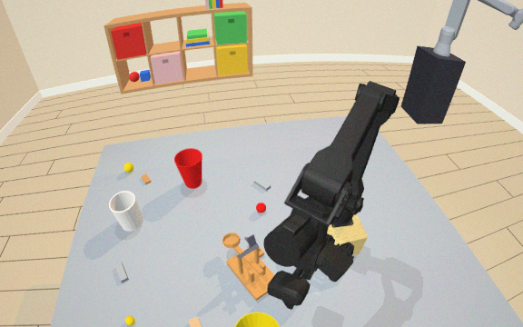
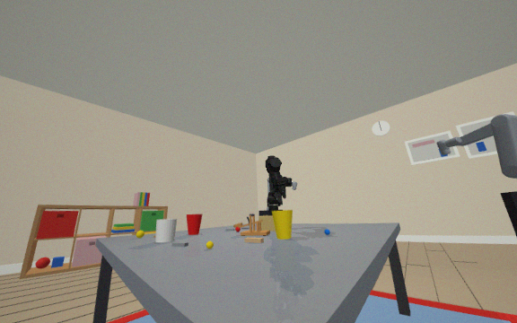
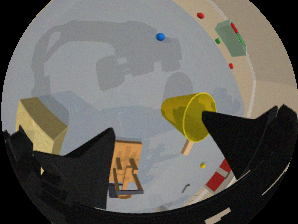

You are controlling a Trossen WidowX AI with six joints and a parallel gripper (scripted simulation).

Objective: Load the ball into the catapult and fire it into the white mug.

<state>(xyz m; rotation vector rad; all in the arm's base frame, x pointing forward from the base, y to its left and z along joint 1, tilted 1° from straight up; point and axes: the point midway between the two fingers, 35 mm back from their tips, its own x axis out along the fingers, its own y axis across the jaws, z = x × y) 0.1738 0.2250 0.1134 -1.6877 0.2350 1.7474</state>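
The wooden catapult [image 1: 256, 291] [image 2: 255, 233] [image 3: 128, 149] stands on the table, its spoon end toward the white mug's side in the top view. No ball shows in its cup [image 1: 231, 240]. The white mug [image 1: 128, 219] [image 2: 165, 231] stands upright at the left. A red ball [image 1: 261, 207] [image 2: 238, 229] lies behind the catapult. A blue ball [image 2: 327, 231] [image 3: 160, 37] lies apart on the table. Two yellow balls lie farther off, one far left [image 1: 128, 167] and one near the front [image 1: 130, 321]. My gripper [image 1: 312, 291] [image 3: 158, 122] is open and empty, above the table beside the catapult.
A red cup [image 1: 192, 172] [image 2: 194, 224] stands behind the mug. A yellow cup [image 1: 257, 322] [image 2: 282, 225] [image 3: 172, 111] stands near the catapult, by a tan block [image 1: 195, 322] [image 2: 254, 240] [image 3: 187, 147]. The arm's yellowish base block [image 1: 354, 233] [image 3: 36, 122] is beside the catapult.
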